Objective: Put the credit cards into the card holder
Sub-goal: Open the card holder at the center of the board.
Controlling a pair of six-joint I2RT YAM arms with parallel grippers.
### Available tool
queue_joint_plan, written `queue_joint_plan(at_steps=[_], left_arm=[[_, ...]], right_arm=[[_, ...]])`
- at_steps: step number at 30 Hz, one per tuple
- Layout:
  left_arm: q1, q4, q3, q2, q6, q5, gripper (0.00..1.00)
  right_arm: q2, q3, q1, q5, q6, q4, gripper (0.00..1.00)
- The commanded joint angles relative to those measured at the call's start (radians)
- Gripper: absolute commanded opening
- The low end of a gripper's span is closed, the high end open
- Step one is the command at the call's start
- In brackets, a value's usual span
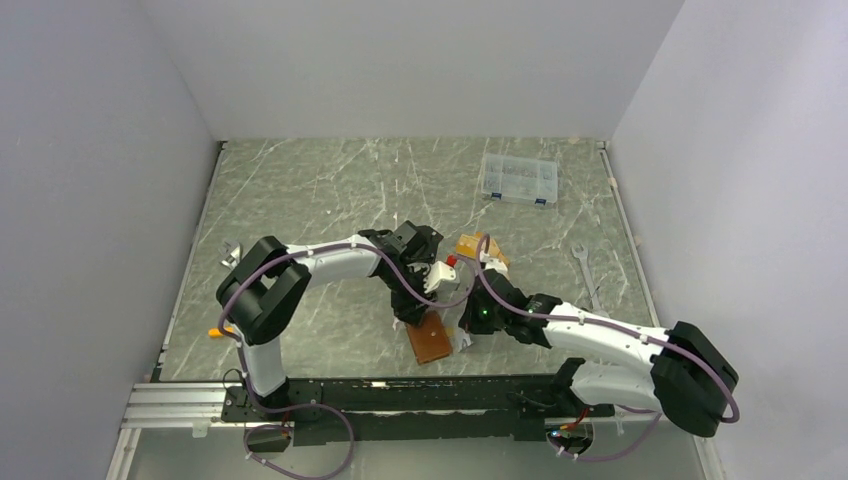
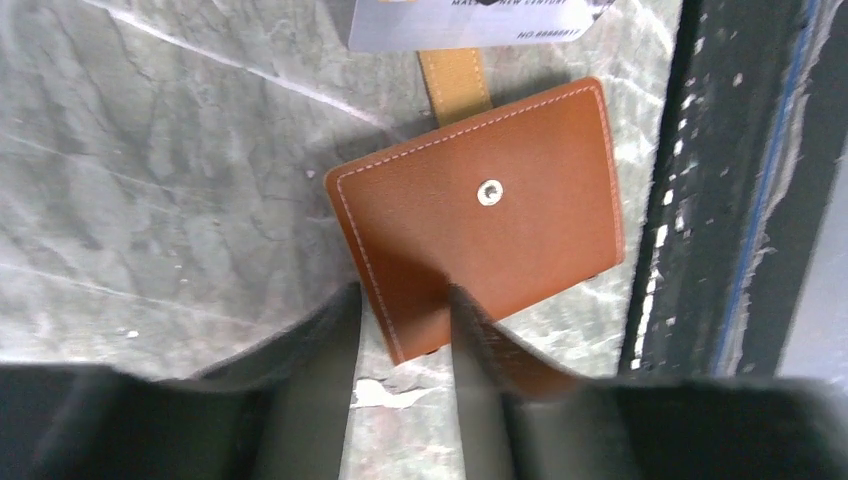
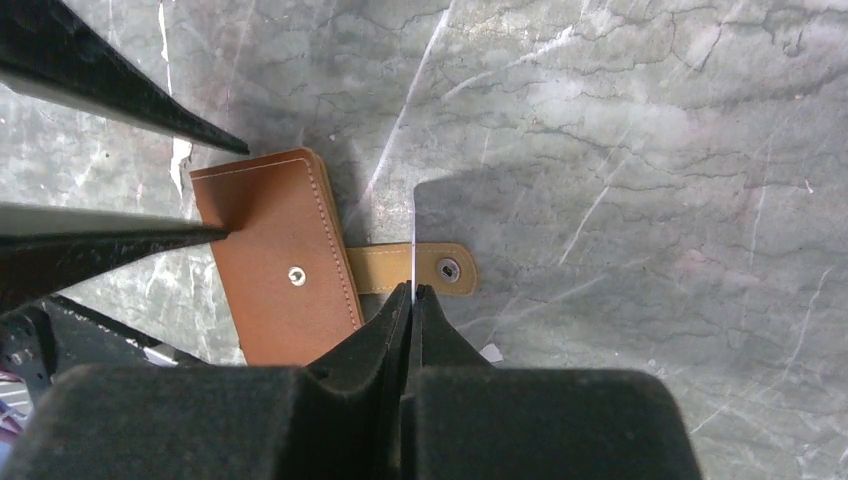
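L: left gripper jaws apart, straddling closed card holder's edge, flat on table | R: right gripper clamped on silver card above snap tab | You pinch top flap only, then lift.

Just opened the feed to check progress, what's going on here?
The right gripper is shut on a thin silver-grey plastic card, holding it on edge over the tan snap tab of the small brown leather card holder. The holder lies folded shut and unsnapped on the grey marble-look table. The left gripper is open, its fingers straddling one edge of the holder. The card is not in a pocket yet.
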Motion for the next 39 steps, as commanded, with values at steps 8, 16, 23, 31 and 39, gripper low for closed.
queue_joint_plan(at_steps=[8,16,23,31,39], left_arm=[[-0.011,-0.009,0.081,0.034,0.1,0.003,0.0],[-0.002,0.012,0.242,0.08,0.095,-0.049,0.0],[-0.002,-0.003,0.303,0.105,0.073,-0.059,0.16],[-0.027,0.068,0.179,-0.084,-0.097,-0.189,0.83],[-0.189,0.198,-0.024,-0.189,-0.237,-0.403,0.99]], right_arm=[[-0.116,-0.12,0.01,0.077,0.14,-0.016,0.0],[-0.255,-0.208,0.013,0.139,0.247,0.007,0.0],[-0.225,-0.201,0.01,0.176,0.257,0.038,0.0],[-0.18,-0.211,0.009,0.191,0.283,0.068,0.0],[-0.199,-0.264,0.009,0.228,0.343,0.066,0.0]])
